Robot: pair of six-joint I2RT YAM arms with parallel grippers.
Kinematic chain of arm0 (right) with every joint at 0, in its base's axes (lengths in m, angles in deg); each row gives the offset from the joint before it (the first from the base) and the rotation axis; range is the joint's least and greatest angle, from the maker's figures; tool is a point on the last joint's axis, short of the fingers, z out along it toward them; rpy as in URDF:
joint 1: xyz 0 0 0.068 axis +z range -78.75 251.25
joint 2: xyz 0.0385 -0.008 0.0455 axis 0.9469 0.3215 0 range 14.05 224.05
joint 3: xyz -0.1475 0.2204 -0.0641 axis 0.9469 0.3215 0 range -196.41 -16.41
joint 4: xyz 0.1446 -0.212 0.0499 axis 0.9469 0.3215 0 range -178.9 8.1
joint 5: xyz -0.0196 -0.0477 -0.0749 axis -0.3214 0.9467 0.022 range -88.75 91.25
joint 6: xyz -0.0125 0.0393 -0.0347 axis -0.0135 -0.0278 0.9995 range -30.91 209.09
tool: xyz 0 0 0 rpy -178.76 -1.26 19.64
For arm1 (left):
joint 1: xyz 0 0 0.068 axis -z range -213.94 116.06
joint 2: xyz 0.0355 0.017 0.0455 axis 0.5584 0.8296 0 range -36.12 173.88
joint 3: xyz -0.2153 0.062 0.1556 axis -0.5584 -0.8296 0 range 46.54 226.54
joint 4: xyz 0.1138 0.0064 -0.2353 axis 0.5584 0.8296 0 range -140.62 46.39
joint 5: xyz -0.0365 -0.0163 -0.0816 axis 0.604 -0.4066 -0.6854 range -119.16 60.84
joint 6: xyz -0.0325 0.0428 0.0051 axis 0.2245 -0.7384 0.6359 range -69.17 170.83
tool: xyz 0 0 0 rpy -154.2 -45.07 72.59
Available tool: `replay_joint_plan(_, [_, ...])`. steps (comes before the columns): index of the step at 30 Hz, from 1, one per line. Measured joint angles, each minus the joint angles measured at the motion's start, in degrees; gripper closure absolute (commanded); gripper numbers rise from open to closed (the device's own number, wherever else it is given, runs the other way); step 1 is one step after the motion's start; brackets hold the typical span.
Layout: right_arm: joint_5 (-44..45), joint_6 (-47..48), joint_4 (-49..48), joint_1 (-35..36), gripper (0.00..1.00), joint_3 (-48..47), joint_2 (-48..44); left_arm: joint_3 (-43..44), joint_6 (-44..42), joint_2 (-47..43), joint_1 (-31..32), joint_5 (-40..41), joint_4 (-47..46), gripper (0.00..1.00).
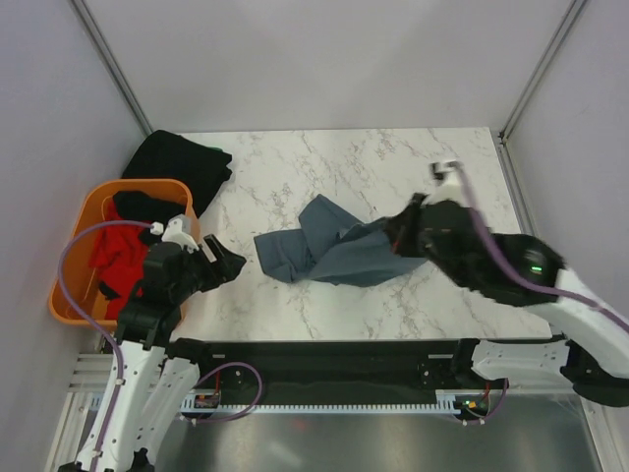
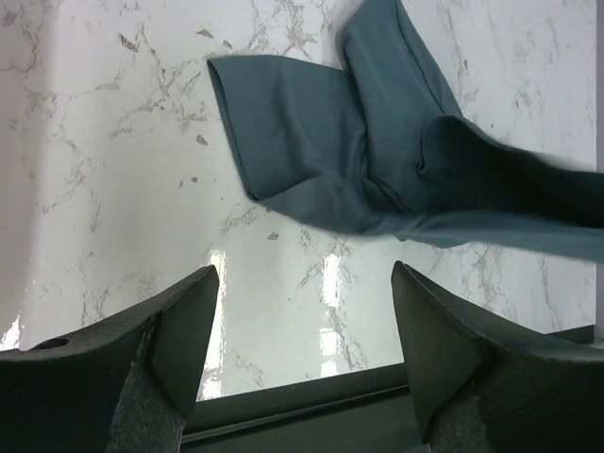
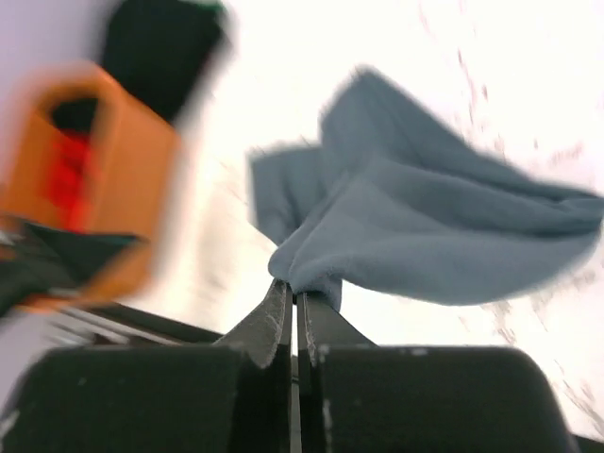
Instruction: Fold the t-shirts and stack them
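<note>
A slate blue-grey t-shirt (image 1: 329, 248) lies crumpled on the middle of the marble table; it also shows in the left wrist view (image 2: 377, 160) and the right wrist view (image 3: 425, 226). My right gripper (image 1: 401, 234) is shut on the shirt's right edge, pinching a fold between its fingertips (image 3: 294, 288) and holding it high above the table. My left gripper (image 1: 228, 264) is open and empty, hovering near the table's left front, left of the shirt (image 2: 302, 283). A black t-shirt (image 1: 177, 162) lies at the back left. A red t-shirt (image 1: 116, 254) and black cloth (image 1: 147, 206) lie in the basket.
An orange plastic basket (image 1: 74, 265) stands off the table's left edge, beside my left arm. Grey walls close the back and sides. A black rail (image 1: 324, 356) runs along the table's near edge.
</note>
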Motion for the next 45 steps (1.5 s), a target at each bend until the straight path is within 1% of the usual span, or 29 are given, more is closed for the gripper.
replay_joint_plan(2, [2.64,-0.13,2.4,-0.15,1.0,-7.87,-5.14,0.0,0.2,1.97,0.0,-0.07,-0.17,0.19])
replay_joint_plan(5, [5.16,-0.96,5.79,-0.28,1.0,-10.99,-12.46,0.0,0.76,7.5,0.07,-0.57,-1.22,0.2])
replay_joint_plan(7, [5.86,-2.1,7.93,-0.46,1.0,-9.01,-16.04,-0.15,1.53,12.63,0.66,-1.03,-2.71,0.2])
replay_joint_plan(9, [5.7,-3.17,9.42,-0.48,1.0,-5.2,-17.51,-0.48,2.54,16.76,2.1,-0.96,-4.35,0.2])
replay_joint_plan(12, [4.35,-4.9,10.86,-0.48,1.0,2.8,-17.35,-1.01,4.55,22.69,6.23,-0.11,-6.6,0.2])
replay_joint_plan(15, [2.93,-6.03,11.8,-0.48,1.0,8.2,-17.18,-0.96,6.62,28.3,10.84,1.33,-10.03,0.21])
replay_joint_plan(18, [2.03,-6.75,12.39,-0.48,1.0,9.94,-17.81,-0.81,8.2,34.25,14.71,2.89,-13.27,0.22])
replay_joint_plan(21, [1.55,-7.21,12.35,-0.48,1.0,10.43,-19.02,0.55,8.87,41.75,17.16,4.46,-16.48,0.25])
replay_joint_plan(25, [1.16,-7.58,12.33,-0.48,1.0,11.26,-20.39,3.19,8.87,49.37,17.57,6.91,-19.41,0.25])
replay_joint_plan(31, [0.61,-7.76,12.11,-0.48,1.0,13.99,-20.81,6.75,8.87,57.57,17.57,9.64,-23.08,0.29])
replay_joint_plan(34, [0.57,-7.74,12.0,-0.48,1.0,15.15,-20.81,9.11,8.83,61.64,17.57,10.88,-23.98,0.34])
replay_joint_plan(39, [0.57,-7.56,12.07,-0.48,1.0,16.5,-20.96,13.53,8.85,66.88,17.57,12.41,-24.41,0.42])
replay_joint_plan(40, [0.59,-7.54,12.07,-0.48,1.0,16.5,-21.0,14.25,8.83,67.65,17.57,12.74,-24.55,0.46])
replay_joint_plan(41, [0.61,-7.52,12.07,-0.48,1.0,16.5,-21.05,14.91,8.85,68.26,17.57,13.05,-24.57,0.56])
replay_joint_plan(42, [0.63,-7.45,12.07,-0.48,1.0,16.5,-21.14,15.28,8.9,68.72,17.57,13.33,-24.7,0.63])
replay_joint_plan(43, [0.66,-7.41,12.09,-0.48,1.0,16.5,-21.18,15.61,8.83,69.26,17.57,13.62,-24.87,0.74])
replay_joint_plan(44, [0.68,-7.39,12.13,-0.48,1.0,16.5,-21.18,15.72,8.79,69.51,17.55,13.75,-25.22,0.94])
replay_joint_plan(45, [0.68,-7.37,12.17,-0.48,1.0,16.5,-21.16,15.76,8.83,69.88,17.51,14.01,-25.38,0.98])
